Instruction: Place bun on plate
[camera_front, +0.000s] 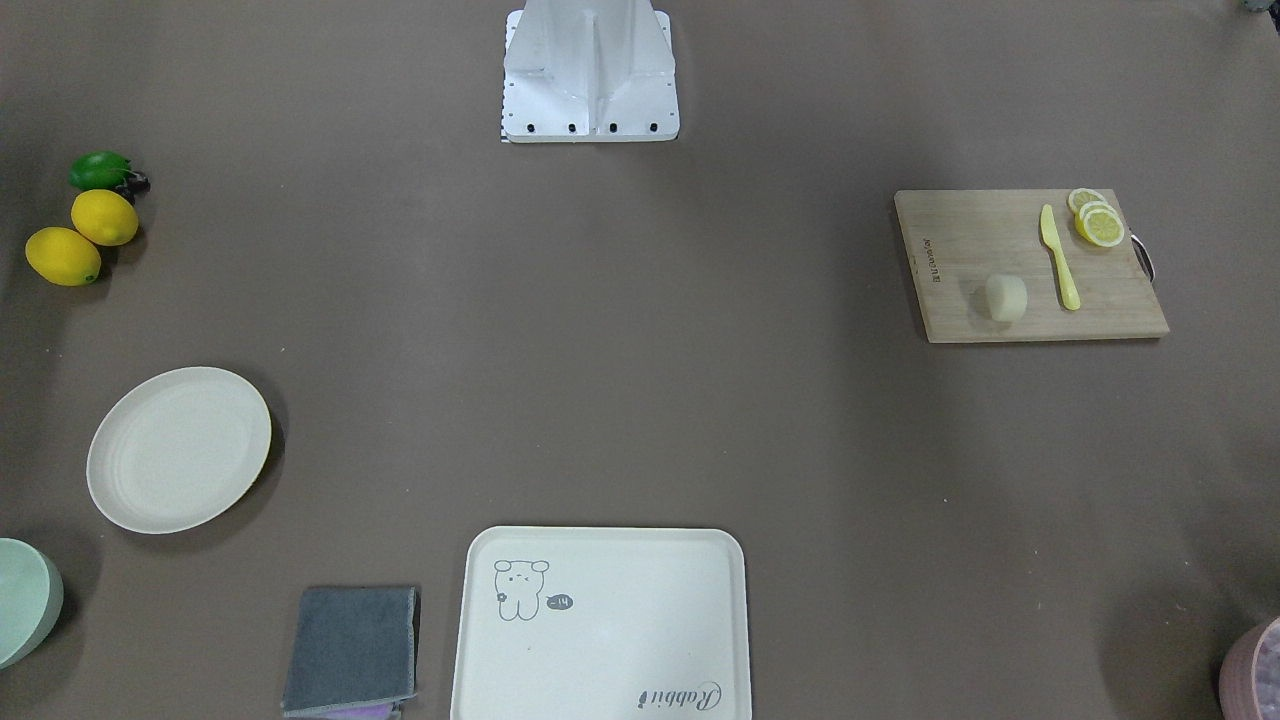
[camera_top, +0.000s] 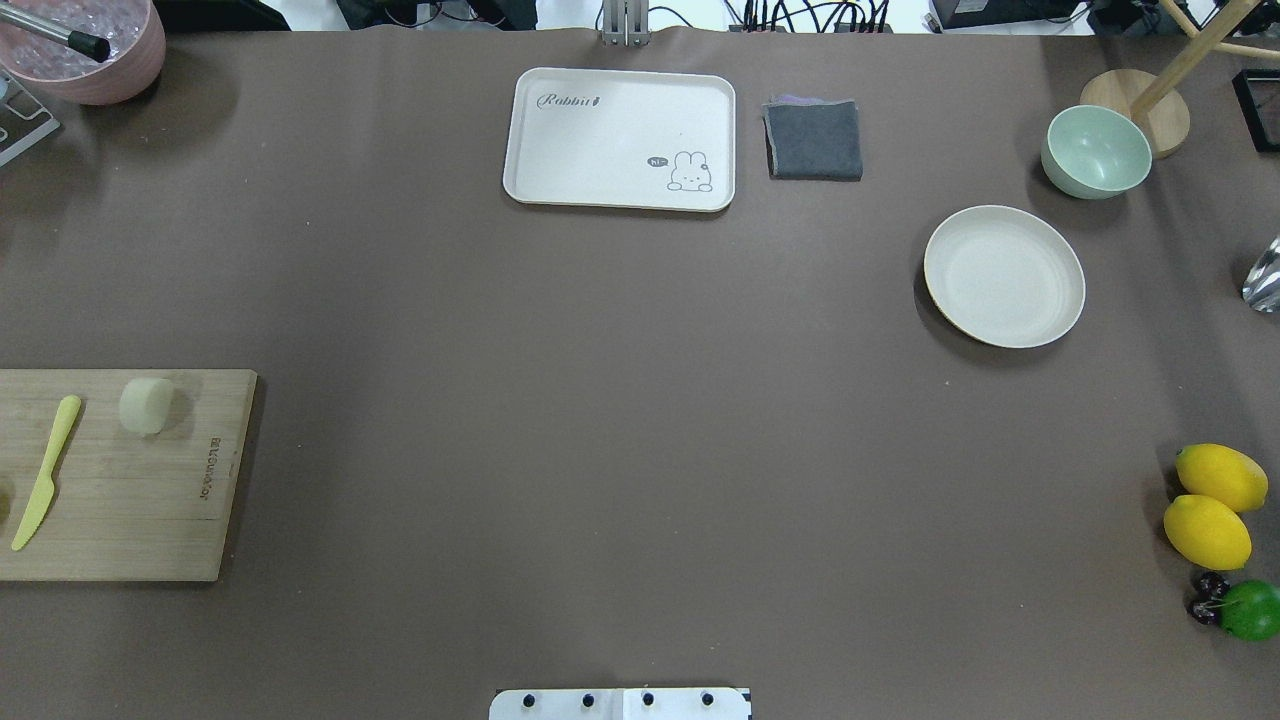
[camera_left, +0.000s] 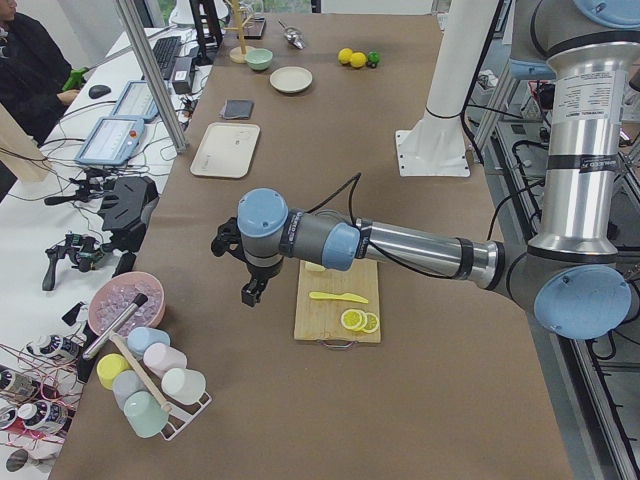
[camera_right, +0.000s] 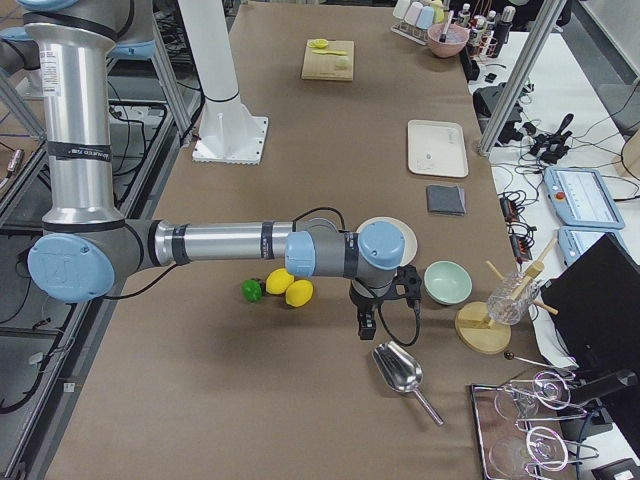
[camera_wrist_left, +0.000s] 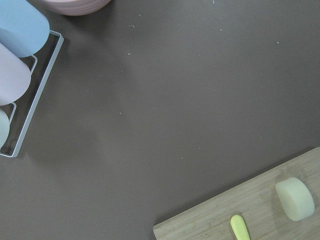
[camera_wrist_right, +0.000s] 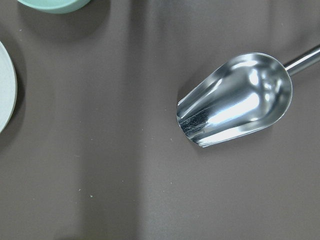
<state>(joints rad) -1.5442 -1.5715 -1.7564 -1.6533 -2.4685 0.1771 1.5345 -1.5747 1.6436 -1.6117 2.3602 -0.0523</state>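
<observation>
The bun (camera_front: 1006, 297) (camera_top: 146, 405) (camera_wrist_left: 295, 199), a pale stubby cylinder, lies on the wooden cutting board (camera_front: 1030, 265) (camera_top: 120, 480) at the table's left end. The round cream plate (camera_front: 178, 449) (camera_top: 1003, 276) (camera_left: 291, 80) lies bare at the far right; its rim (camera_wrist_right: 5, 95) shows in the right wrist view. My left gripper (camera_left: 247, 290) hangs over the table just beyond the board's far edge. Between the plate and a metal scoop, my right gripper (camera_right: 365, 325) hangs near the scoop. Both show only in the side views, and both are open.
A yellow knife (camera_front: 1059, 257) and lemon slices (camera_front: 1098, 220) share the board. A cream tray (camera_top: 620, 138), a grey cloth (camera_top: 814, 139), a green bowl (camera_top: 1096, 151), lemons (camera_top: 1210, 505), a lime (camera_top: 1250, 609), a scoop (camera_wrist_right: 235, 100) and a cup rack (camera_left: 150, 385) lie around.
</observation>
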